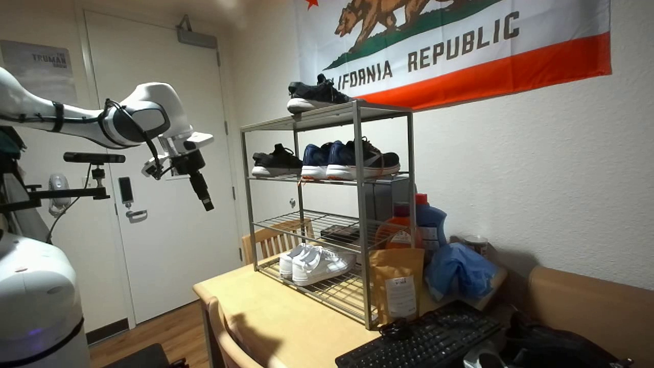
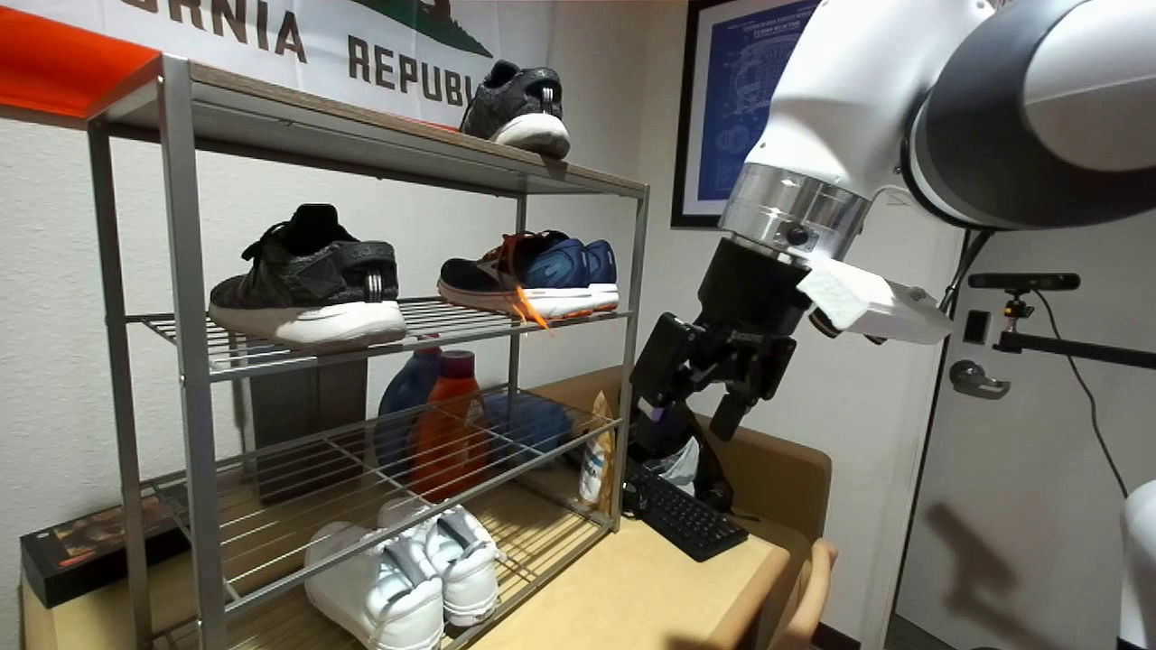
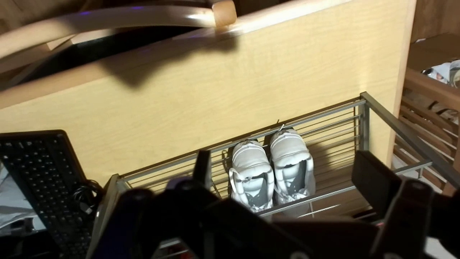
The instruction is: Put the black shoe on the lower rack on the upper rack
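A white robot arm (image 1: 148, 112) is hanging beside a 4-tier metal shoe shelf (image 2: 202, 469), which is standing on a wooden table (image 1: 245, 296). Its black gripper (image 2: 688, 415) is pointing downward, clear of the shelf and released, its 2 fingers (image 3: 375, 176) standing well apart. In both exterior views, the black shoe (image 2: 307, 289) is sitting on the lower rack (image 2: 452, 339), the 2nd tier from the top, near an end, with a pair of dark blue sneakers (image 2: 560, 268) resting farther along the same tier. A 2nd black shoe (image 2: 519, 104) is sitting higher, on the upper rack (image 2: 361, 117). White shoes (image 3: 251, 160) are resting on the bottom tier (image 3: 179, 159), and a California Republic flag (image 1: 460, 51) is hanging on the wall (image 1: 511, 179) behind.
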Controlling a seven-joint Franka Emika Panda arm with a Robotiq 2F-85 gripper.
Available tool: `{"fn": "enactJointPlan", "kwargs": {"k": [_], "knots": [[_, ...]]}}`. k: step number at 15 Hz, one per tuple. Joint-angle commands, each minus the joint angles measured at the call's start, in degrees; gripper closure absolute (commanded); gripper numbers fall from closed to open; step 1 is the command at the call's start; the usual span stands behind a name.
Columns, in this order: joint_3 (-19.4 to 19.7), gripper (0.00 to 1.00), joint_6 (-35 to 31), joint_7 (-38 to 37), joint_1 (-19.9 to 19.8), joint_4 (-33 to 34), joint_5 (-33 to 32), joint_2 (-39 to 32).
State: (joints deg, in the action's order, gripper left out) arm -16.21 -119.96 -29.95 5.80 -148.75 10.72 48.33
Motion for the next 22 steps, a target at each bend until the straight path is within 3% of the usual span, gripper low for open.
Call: {"fn": "enactJointPlan", "kwargs": {"k": [1, 4, 13, 17, 19, 21, 22], "knots": [[-0.6, 0.0, 0.2, 0.4, -0.5, 0.2, 0.4, 0.0], [-0.8, 0.0, 0.2, 0.4, -0.4, 0.5, 0.3, -0.2], [-1.0, 0.0, -20.6, -12.7, -0.1, -2.2, 15.7, -3.0], [-1.8, 0.0, -26.9, -19.0, -0.9, -0.4, 15.7, -6.6], [-1.6, 0.0, -26.7, -20.7, -0.4, 1.0, 14.8, -8.6], [-0.2, 0.0, -25.5, -17.0, 1.8, 1.7, 13.8, -9.6], [-0.4, 0.0, -25.9, -18.4, 1.1, -0.2, 13.6, -7.4]]}}
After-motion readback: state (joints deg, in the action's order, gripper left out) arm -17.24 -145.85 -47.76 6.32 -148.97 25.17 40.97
